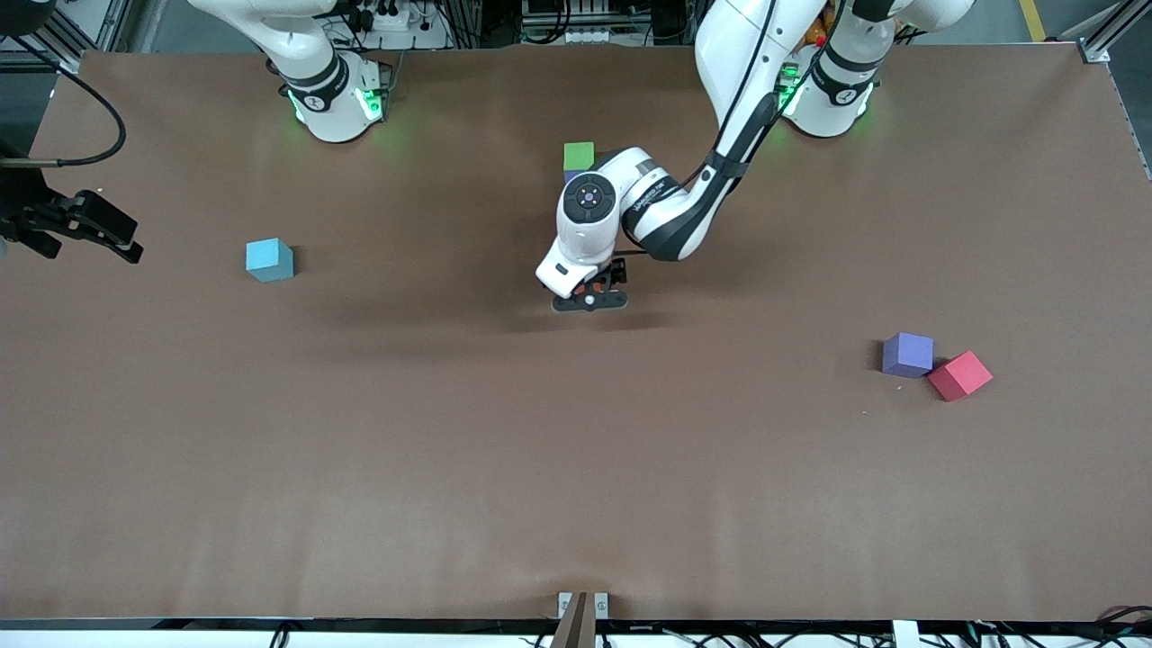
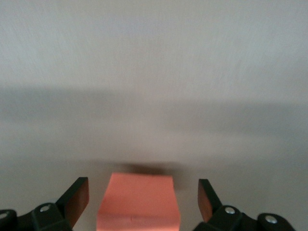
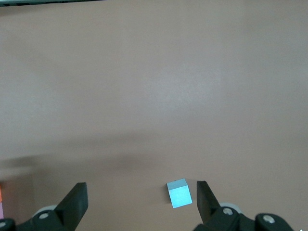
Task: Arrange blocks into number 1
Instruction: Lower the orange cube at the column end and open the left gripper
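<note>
left claw [image 2: 143, 202] spread wide around the orange block [image 2: 138, 202], pads clear of it; right claw [image 3: 142, 204] open, empty.

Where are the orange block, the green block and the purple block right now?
orange block [image 2: 138, 202], left wrist view, top face.
green block [image 1: 579, 155], front view, top face.
purple block [image 1: 907, 353], front view, top face.

light blue cube [image 1: 269, 260] — toward right arm's end | crimson red cube [image 1: 960, 375] — toward left arm's end

You see even overhead light on the brown matte worktop [image 1: 360, 450], soft arm shadows mid-worktop; the left wrist view is washed-out and blurred.
</note>
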`<state>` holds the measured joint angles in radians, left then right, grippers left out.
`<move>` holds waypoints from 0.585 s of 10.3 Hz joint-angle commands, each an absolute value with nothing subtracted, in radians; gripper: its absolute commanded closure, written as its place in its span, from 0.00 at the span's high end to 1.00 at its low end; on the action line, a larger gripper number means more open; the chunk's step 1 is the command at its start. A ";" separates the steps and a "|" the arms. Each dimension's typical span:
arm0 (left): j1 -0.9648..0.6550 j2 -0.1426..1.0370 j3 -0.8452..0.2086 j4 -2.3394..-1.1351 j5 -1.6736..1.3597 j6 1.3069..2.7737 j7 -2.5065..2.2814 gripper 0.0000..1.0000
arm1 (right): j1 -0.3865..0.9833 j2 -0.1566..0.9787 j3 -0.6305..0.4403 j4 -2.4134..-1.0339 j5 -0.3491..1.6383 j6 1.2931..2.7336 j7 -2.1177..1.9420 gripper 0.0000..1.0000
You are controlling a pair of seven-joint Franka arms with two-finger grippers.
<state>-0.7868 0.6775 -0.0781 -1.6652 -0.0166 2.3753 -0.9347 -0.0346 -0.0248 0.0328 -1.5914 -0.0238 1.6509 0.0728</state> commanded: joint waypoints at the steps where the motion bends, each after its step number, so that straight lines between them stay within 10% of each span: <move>1: -0.788 0.577 0.004 -1.655 -0.025 2.353 -0.956 1.00 | -0.041 -0.028 0.041 -1.585 -0.025 1.641 0.089 1.00; 6: -0.624 0.386 0.103 -1.598 -0.038 2.220 -0.922 1.00 | -0.048 -0.028 0.041 -1.577 -0.025 1.641 0.089 1.00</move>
<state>-0.7143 0.4539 0.1303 -1.5898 -0.0167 2.2619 -0.9392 -0.0350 -0.0247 0.0319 -1.5907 -0.0238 1.6509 0.0739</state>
